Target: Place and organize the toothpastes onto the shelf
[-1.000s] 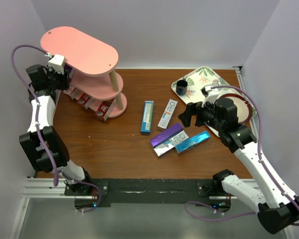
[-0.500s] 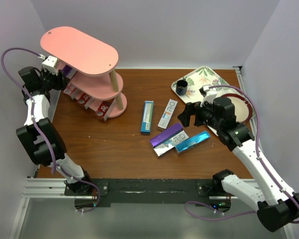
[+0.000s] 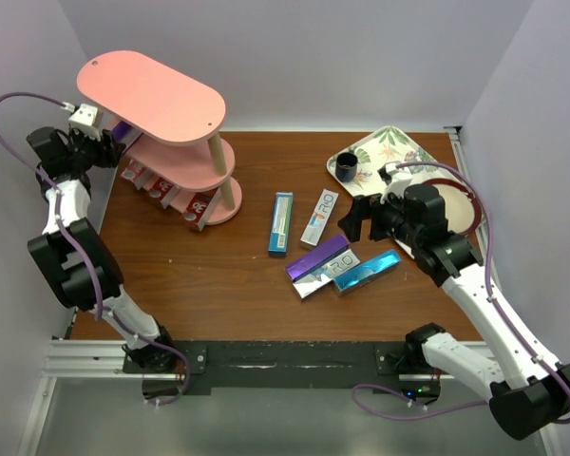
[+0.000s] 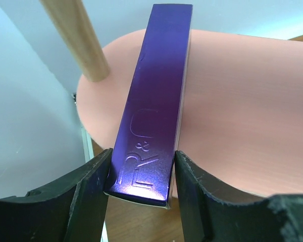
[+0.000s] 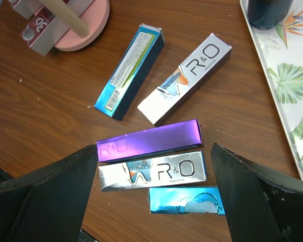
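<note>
The pink three-tier shelf (image 3: 161,95) stands at the far left. A glossy purple carton (image 4: 156,101) lies on its middle tier (image 4: 242,101), near end overhanging the edge; it also shows in the top view (image 3: 122,129). My left gripper (image 4: 144,154) flanks that end, a thin gap at one finger. Red cartons (image 3: 198,206) sit on the bottom tier. On the table lie a teal carton (image 5: 131,70), a silver-white one (image 5: 187,78), then purple (image 5: 149,141), silver (image 5: 154,171) and blue-foil (image 5: 187,200) ones side by side. My right gripper (image 5: 152,151) hovers wide open above these three.
A leaf-patterned tray (image 3: 399,147) with a dark cup (image 3: 347,168) sits at the back right, with a dark red-rimmed plate (image 3: 461,204) on it. A wooden shelf post (image 4: 76,38) rises just left of the purple carton. Walls close in on the left, back and right.
My left arm has drawn back slightly to the left, still at the shelf, while the purple carton stays on the middle tier. The right gripper has hardly moved.
</note>
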Controlling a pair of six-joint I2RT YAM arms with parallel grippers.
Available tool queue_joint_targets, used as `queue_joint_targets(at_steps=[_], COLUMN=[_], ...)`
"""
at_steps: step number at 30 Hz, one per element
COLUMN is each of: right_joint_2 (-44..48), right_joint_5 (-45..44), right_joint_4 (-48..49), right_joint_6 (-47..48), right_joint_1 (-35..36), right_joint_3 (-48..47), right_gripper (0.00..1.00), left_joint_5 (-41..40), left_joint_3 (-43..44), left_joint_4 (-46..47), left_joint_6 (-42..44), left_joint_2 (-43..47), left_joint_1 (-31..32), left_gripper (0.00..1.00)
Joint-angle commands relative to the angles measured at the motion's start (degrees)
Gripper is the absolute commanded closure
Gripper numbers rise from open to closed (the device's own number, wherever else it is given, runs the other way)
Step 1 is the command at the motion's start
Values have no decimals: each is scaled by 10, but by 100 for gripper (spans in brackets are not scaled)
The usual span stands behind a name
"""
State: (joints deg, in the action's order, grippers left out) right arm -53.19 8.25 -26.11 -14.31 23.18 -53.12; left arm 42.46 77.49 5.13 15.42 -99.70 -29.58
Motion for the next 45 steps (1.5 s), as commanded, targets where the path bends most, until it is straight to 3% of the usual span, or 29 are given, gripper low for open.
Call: queue_joint_targets(at_steps=[1, 18, 24, 29, 32, 40, 45], right_joint_2=[-3, -17, -19, -18, -17, -20, -6], right_joint_5=[-7, -8, -9, -6, -3, 5, -6], right_joint_4=[10, 3, 4, 4, 6, 3, -5], right_joint_6=[1, 5, 7, 7, 7, 8, 8], right_joint_1=[-3, -2, -2, -2, -2, -2, -2], right_joint_3=[-1, -6, -6, -8, -8, -14, -15], right_gripper=[1, 1, 2, 1, 2, 1, 1], left_joint_5=[18, 87, 105, 110, 83, -53, -137], left_joint_3=[24, 70, 65, 43, 0, -257, -365], left_joint_4=[59, 139, 154, 184, 196, 342, 265], left_joint_6=[-26, -64, -82, -114, -123, -224, -194], left_joint_2=[-17, -84, -76, -45, 3, 232, 364], left_joint_1=[-13, -14, -20, -28, -28, -24, 9], left_gripper=[44, 42, 19, 16, 15, 14, 13])
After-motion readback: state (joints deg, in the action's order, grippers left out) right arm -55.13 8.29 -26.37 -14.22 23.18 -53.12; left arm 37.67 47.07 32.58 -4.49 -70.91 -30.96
